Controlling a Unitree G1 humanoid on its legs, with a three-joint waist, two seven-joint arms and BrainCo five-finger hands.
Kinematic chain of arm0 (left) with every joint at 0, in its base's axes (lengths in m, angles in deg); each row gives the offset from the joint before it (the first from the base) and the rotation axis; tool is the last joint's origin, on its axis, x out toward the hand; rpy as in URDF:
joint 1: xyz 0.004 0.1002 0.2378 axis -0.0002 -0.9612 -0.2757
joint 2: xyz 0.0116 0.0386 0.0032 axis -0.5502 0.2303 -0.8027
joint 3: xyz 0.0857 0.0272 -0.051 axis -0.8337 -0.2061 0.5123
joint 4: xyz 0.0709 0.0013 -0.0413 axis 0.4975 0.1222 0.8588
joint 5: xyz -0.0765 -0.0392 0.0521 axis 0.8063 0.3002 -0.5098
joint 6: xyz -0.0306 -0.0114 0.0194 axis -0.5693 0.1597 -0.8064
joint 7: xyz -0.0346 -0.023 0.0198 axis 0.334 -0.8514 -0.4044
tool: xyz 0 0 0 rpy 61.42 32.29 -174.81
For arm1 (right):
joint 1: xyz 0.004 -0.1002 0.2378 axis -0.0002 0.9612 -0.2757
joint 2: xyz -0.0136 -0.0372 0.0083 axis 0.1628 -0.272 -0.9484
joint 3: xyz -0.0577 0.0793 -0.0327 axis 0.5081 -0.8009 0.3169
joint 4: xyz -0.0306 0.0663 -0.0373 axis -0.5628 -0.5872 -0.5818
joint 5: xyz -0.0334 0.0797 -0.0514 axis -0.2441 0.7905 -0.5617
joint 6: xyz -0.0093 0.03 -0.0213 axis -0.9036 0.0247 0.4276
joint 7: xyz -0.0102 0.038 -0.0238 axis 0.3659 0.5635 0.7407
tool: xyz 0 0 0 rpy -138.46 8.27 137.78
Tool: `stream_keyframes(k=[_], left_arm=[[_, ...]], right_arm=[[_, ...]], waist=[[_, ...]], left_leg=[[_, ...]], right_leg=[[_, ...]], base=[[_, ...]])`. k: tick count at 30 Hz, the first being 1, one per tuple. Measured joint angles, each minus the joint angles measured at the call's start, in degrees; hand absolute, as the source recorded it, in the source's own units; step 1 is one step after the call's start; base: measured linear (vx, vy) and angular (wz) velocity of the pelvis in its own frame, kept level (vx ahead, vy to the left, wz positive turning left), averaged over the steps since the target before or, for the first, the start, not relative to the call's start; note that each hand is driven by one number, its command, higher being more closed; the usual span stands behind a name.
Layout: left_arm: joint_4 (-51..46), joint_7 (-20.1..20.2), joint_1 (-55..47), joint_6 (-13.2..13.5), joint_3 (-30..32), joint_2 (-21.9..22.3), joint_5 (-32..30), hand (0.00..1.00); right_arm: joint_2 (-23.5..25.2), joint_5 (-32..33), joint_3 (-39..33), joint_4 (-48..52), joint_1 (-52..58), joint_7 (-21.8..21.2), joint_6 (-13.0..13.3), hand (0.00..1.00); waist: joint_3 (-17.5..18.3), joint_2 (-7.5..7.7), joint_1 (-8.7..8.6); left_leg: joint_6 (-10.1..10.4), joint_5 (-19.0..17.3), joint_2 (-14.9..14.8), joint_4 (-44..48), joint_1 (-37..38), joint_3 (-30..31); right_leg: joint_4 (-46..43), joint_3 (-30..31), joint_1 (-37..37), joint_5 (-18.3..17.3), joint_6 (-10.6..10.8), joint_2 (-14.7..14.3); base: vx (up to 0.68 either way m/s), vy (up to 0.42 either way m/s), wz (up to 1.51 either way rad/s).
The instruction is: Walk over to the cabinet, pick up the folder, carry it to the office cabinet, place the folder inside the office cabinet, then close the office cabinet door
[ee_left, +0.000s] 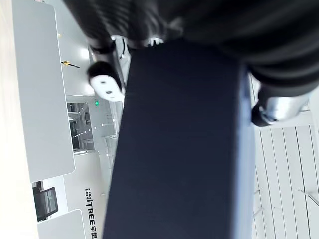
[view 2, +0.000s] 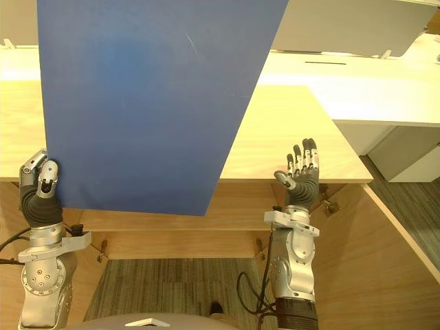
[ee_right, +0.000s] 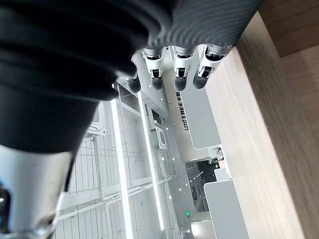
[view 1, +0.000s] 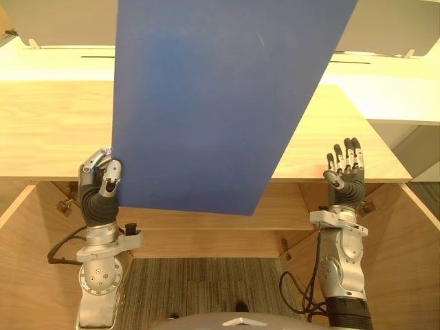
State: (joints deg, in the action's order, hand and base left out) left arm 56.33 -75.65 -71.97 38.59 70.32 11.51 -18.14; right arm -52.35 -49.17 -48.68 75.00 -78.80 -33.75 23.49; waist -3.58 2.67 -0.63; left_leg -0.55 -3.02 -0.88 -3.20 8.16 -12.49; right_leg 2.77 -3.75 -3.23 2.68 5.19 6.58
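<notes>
Left hand (view 1: 102,182) was curled round the folder (view 1: 206,103) at its lower corner, holding it upright over the cabinet (view 1: 48,130) top. Right hand (view 1: 346,175) was empty, fingers straight. Probably the handover step: next, pass it to the right hand. Head views gave the shelf; left wrist view gave the clamp up close.

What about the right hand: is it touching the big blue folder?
Apart. In the left eye view the right hand is open with bare cabinet top between it and the folder.
</notes>
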Motion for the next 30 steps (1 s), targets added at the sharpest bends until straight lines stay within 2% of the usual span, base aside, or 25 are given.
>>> stream_keyframes(k=[7,11,17,22,30], left_arm=[[-0.26,-0.33,0.02,0.0,1.24,-0.01,0.69,1.0],[-0.55,-0.37,0.04,-0.01,1.15,-0.11,-1.05,1.0],[-0.66,-0.35,0.11,-0.15,0.73,-0.52,-5.94,1.0],[-0.73,-0.25,0.1,-0.42,-1.48,-2.91,-9.45,1.0],[-0.74,-0.47,0.11,-0.48,-3.69,-4.71,-14.43,1.0]], right_arm=[[-0.38,4.44,-2.02,-0.19,0.0,-0.73,0.0,0.0],[-0.4,8.12,-1.44,0.16,0.01,-4.13,-0.01,0.0],[-1.86,11.76,2.83,6.03,0.24,-9.47,-0.24,0.0],[-3.6,14.07,6.53,9.76,0.29,-13.89,-0.27,0.0],[-7.73,16.46,11.72,14.65,2.38,-16.62,-0.63,0.0]], waist=[[-0.05,0.07,-0.09],[-0.11,0.18,-0.1],[-0.22,0.33,-0.1],[-0.29,0.44,0.1],[-0.33,0.46,-0.1]], left_leg=[[0.0,-0.01,-0.01,-0.04,-0.08,0.0],[0.01,-0.03,-0.02,-0.04,-0.08,-0.05],[0.22,-0.35,-0.11,0.14,-0.14,-0.4],[0.12,-0.83,-0.24,0.36,-0.01,-1.53],[0.18,-2.19,-0.4,1.84,-0.21,-2.2]], right_leg=[[0.21,-0.02,-0.01,0.01,0.01,-0.02],[0.26,0.02,0.0,0.02,0.03,-0.02],[0.42,0.38,0.15,0.09,0.14,-0.12],[0.5,1.45,0.44,0.12,0.18,-0.32],[0.55,2.15,0.35,0.13,0.18,-0.42]], base=[[0.0,0.0,0.0],[-0.03,-0.02,-0.01],[-0.03,-0.023,-0.03],[-0.02,-0.017,-0.1],[-0.01,-0.012,-0.04]])
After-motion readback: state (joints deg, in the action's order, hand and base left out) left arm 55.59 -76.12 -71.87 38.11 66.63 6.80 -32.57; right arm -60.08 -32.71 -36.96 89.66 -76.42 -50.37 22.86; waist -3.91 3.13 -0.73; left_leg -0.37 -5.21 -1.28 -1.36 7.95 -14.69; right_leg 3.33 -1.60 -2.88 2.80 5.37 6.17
